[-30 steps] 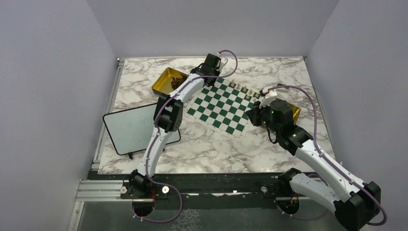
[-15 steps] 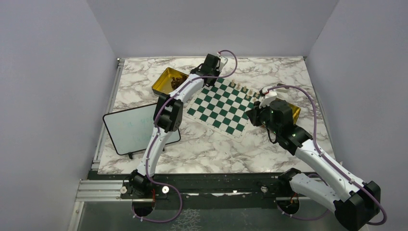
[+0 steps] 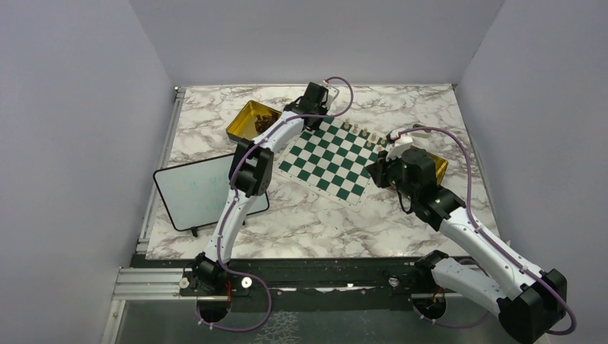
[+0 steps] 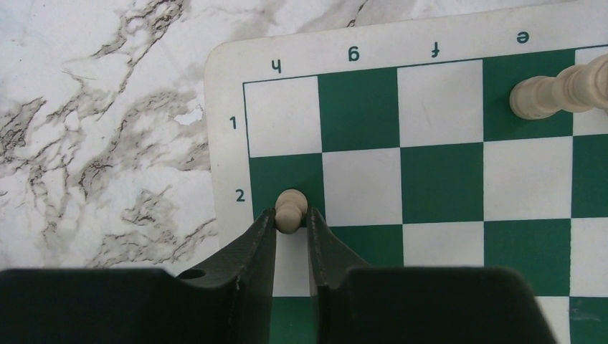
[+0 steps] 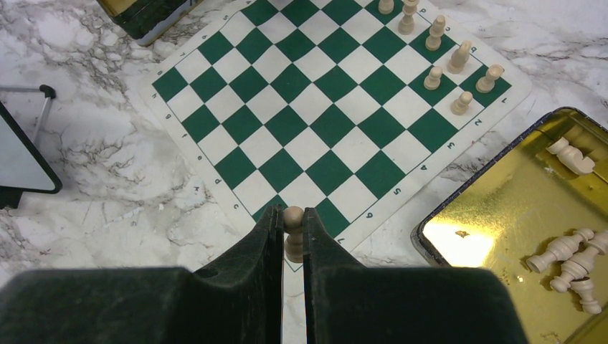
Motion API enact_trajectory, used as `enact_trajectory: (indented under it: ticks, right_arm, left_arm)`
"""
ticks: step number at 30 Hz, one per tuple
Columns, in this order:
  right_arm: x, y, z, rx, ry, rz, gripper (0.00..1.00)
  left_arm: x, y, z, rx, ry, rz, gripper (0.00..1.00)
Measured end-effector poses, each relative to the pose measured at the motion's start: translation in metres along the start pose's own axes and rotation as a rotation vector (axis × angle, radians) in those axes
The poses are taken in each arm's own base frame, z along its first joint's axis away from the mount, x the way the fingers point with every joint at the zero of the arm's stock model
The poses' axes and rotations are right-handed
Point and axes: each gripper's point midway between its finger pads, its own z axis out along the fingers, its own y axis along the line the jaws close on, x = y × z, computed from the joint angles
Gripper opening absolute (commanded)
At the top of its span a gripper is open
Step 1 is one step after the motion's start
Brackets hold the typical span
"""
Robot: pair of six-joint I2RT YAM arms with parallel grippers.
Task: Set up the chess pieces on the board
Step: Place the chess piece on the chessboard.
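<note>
**Left arm.** The left gripper (image 4: 292,221) was set low over the corner of the board (image 4: 444,179). The h2 pawn (image 4: 292,204) stood upright directly between the jaw tips, on the dark square marked h and 2 (judged to be a correct second-rank square for a pale pawn). The jaws stood apart just enough to admit the pawn, with each finger (image 4: 259,240) against or just beside its side. Whether they clamped it or merely flanked it could not be told. A taller pale piece (image 4: 566,89) stood ahead and well to the right of the jaws.

**Right arm.** The right gripper (image 5: 290,215) had its jaws almost fully closed on the carried pawn (image 5: 292,229). The grip was near the head, probably to keep the pawn vertical for setting down. The board's near edge lay beneath the jaws. The placed pieces (image 5: 459,56) stood far ahead and to the right. The gold tin (image 5: 495,208), right of the jaws, held the spare pieces (image 5: 566,265).
</note>
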Motion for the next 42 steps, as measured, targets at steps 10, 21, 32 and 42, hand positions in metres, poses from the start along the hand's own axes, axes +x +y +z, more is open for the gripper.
enact_trajectory:
  ticks: [10, 21, 32, 42]
  right_arm:
    - [0.000, 0.000, 0.000, 0.000, 0.000, -0.003, 0.11]
    - [-0.001, 0.004, 0.004, -0.004, -0.003, 0.075, 0.10]
    - [-0.019, 0.018, 0.015, -0.036, -0.064, 0.297, 0.09]
    - [-0.049, 0.039, 0.030, -0.119, -0.133, 0.487, 0.09]
  left_arm:
    - [0.001, -0.001, 0.001, 0.002, 0.000, -0.006, 0.39]
    - [-0.009, -0.003, -0.021, 0.018, -0.010, -0.053, 0.46]
    - [-0.054, -0.029, -0.147, 0.157, -0.156, -0.118, 0.54]
    - [-0.038, -0.087, -0.265, 0.485, -0.407, -0.137, 0.70]
